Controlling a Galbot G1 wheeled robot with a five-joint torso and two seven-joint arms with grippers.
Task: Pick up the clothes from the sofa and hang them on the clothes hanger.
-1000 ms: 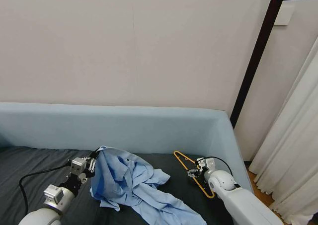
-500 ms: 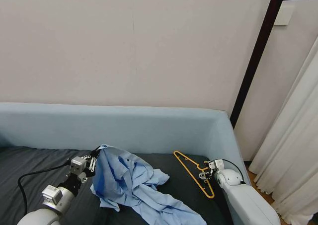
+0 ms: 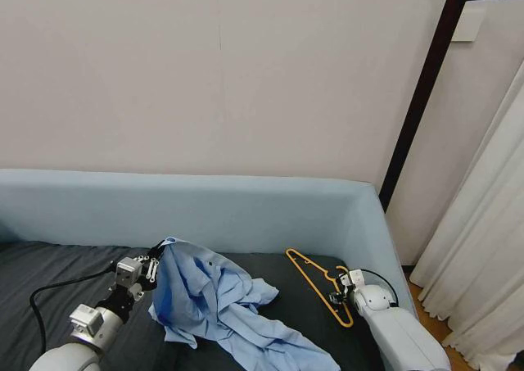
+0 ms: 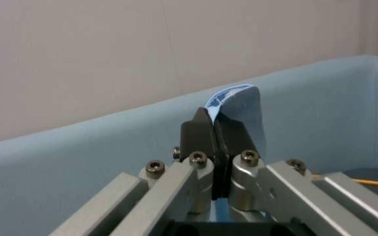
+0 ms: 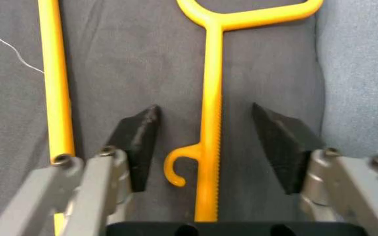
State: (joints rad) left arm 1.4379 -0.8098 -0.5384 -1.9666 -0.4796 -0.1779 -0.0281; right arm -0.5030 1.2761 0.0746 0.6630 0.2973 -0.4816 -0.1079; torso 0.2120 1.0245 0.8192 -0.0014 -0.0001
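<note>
A light blue shirt [image 3: 214,304] lies crumpled on the dark sofa seat [image 3: 49,269]. My left gripper [image 3: 151,266] is shut on the shirt's upper edge, holding it raised; in the left wrist view the jaws [image 4: 213,132] pinch a blue fold [image 4: 234,101]. An orange hanger [image 3: 318,284] lies flat on the seat at the right end. My right gripper [image 3: 337,285] sits low over the hanger, open. In the right wrist view its fingers [image 5: 138,139] straddle one orange bar [image 5: 210,128] without touching it.
The sofa's pale blue backrest [image 3: 205,211] and right arm [image 3: 372,240] wall in the seat. A dark door frame [image 3: 422,84] and white curtain [image 3: 483,256] stand to the right. A black cable [image 3: 49,293] trails from my left arm.
My right gripper has drifted right along the hanger toward the sofa arm, then settled slightly back over the bar. The left gripper and shirt stayed put.
</note>
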